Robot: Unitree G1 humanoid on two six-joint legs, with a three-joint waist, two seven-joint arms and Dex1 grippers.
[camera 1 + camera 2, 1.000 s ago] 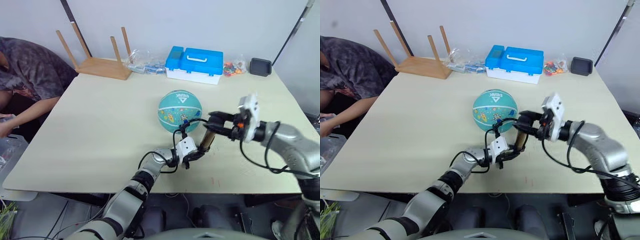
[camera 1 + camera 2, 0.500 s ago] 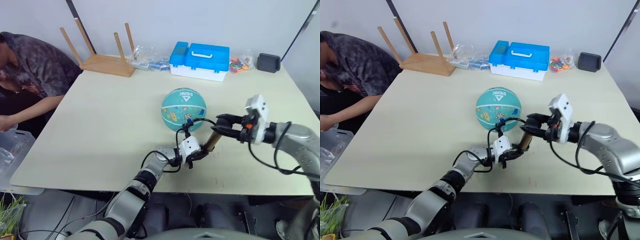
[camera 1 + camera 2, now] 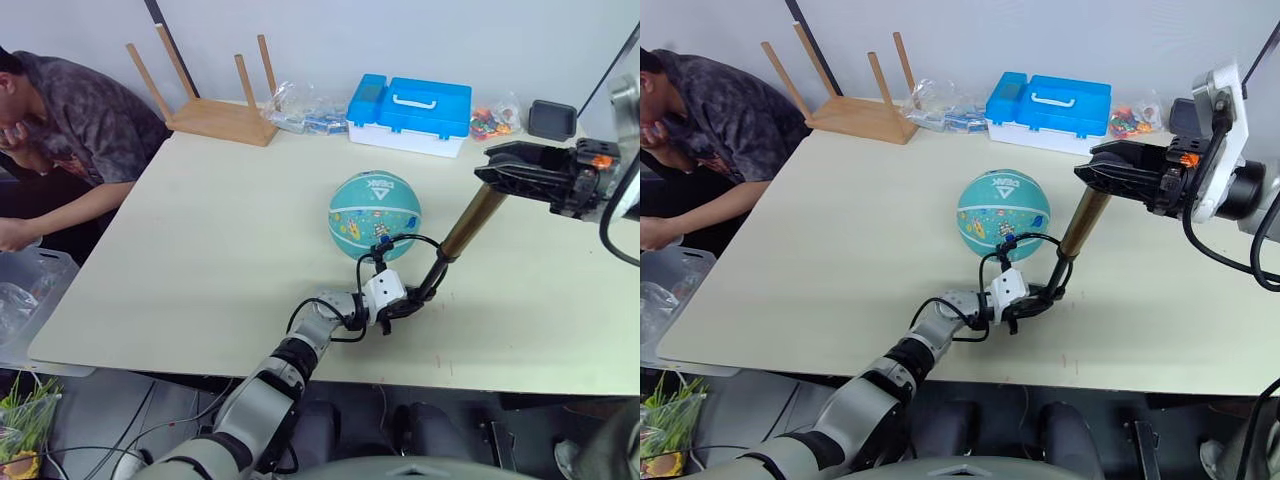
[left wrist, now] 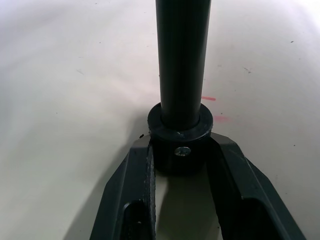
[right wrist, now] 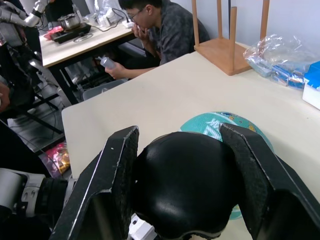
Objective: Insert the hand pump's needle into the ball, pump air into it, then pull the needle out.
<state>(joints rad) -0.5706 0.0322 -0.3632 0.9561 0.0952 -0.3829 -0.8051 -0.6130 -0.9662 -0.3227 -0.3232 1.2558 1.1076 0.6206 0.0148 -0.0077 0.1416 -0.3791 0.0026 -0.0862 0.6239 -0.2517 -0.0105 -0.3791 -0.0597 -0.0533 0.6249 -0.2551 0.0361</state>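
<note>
On the beige table, both grippers pinch the bronze-gold pump, stretched long beside the teal ball.

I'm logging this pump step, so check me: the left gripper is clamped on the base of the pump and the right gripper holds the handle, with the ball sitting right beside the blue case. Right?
Not quite. The ball sits apart from the blue case, nearer the middle of the table, as the left eye view shows. The rest holds: the left gripper clamps the pump base, and the right gripper holds the handle.
</note>
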